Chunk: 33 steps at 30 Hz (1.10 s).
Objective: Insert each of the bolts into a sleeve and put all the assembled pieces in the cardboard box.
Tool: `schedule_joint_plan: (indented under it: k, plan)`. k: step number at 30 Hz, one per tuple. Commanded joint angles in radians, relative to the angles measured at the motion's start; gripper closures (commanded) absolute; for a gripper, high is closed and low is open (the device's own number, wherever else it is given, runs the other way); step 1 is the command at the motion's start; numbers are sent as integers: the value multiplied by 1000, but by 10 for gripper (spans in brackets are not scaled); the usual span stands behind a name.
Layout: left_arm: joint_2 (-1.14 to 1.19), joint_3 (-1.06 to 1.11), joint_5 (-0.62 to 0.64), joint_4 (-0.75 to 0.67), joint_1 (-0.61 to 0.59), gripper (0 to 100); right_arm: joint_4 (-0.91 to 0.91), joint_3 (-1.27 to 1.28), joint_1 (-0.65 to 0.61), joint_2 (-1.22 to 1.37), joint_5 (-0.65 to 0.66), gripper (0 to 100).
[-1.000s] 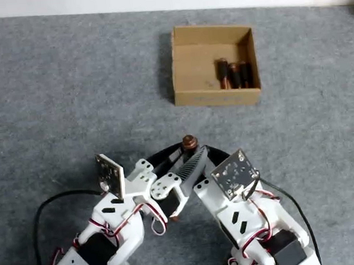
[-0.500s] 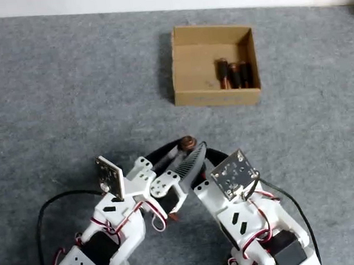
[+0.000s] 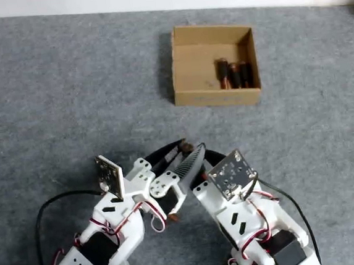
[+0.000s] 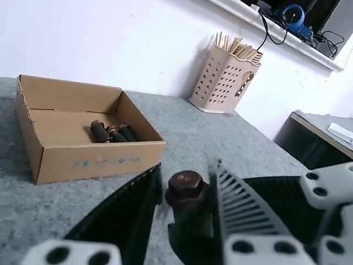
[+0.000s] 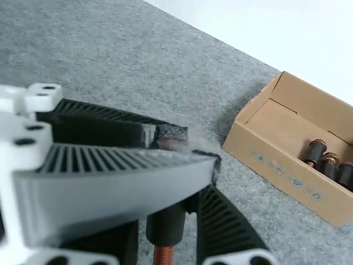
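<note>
Bolt stands head-up in its black sleeve, with my left tool part open around it and my right tool closed on the sleeve, while the cardboard box lies well ahead, a little toward my right arm's side.

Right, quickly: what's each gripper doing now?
Left gripper: at the bolt, part open around it.
Right gripper: closed on the sleeve.
</note>
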Motion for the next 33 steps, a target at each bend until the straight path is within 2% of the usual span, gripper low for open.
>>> schedule_joint_plan:
  k: [1, 4, 12, 16, 23, 25, 30, 33]
  plan:
    - [4, -110, 57, 14, -33, 861, -22, -53, 12, -8, -8, 993]
    - [4, -171, 141, 21, -74, 861, -22, -53, 10, -7, -11, 993]
    - [4, -189, 144, 68, -87, 941, -22, -48, 8, -7, -11, 993]
    - [7, -142, 135, 64, -183, 993, -77, 10, 13, -7, -6, 993]
    - [15, -113, 77, -12, -357, 994, -180, 111, 15, -5, -6, 993]
    - [15, -113, 20, -9, -389, 994, -183, 114, 16, -4, -6, 993]
    - [15, -97, -328, 15, -386, 993, -154, 105, 108, 12, 5, 993]
    - [15, -102, -422, 74, -394, 989, -157, 19, 176, 117, 55, 994]
